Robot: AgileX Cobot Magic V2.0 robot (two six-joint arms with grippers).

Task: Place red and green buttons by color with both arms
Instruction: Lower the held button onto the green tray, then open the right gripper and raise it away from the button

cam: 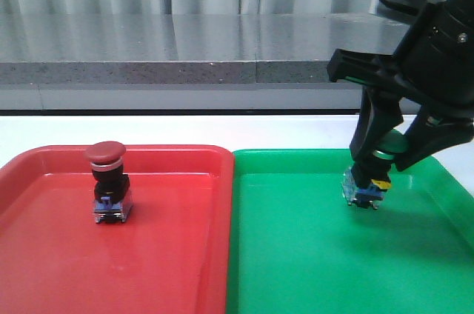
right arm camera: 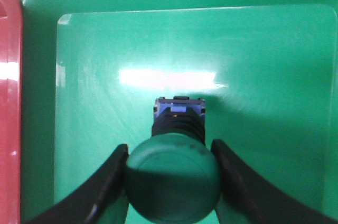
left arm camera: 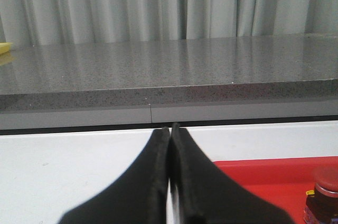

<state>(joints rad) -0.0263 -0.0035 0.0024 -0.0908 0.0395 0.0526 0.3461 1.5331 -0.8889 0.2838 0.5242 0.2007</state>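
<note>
The red button (cam: 107,181) stands upright on the red tray (cam: 170,262), left of its middle. It also shows at the edge of the left wrist view (left arm camera: 323,192). My right gripper (cam: 381,169) is shut on the cap of the green button (cam: 364,189) and holds it tilted over the green tray (cam: 296,255). The button's base is at or just above the tray floor. In the right wrist view both fingers press the sides of the green cap (right arm camera: 173,182). My left gripper (left arm camera: 170,131) is shut and empty, over the white table beside the red tray (left arm camera: 264,174). It is out of the front view.
The two trays lie side by side, their rims touching at the middle of the table. The red tray's rim (right arm camera: 8,102) shows beside the green tray (right arm camera: 264,65) in the right wrist view. A grey stone ledge (cam: 185,69) and curtains run along the back.
</note>
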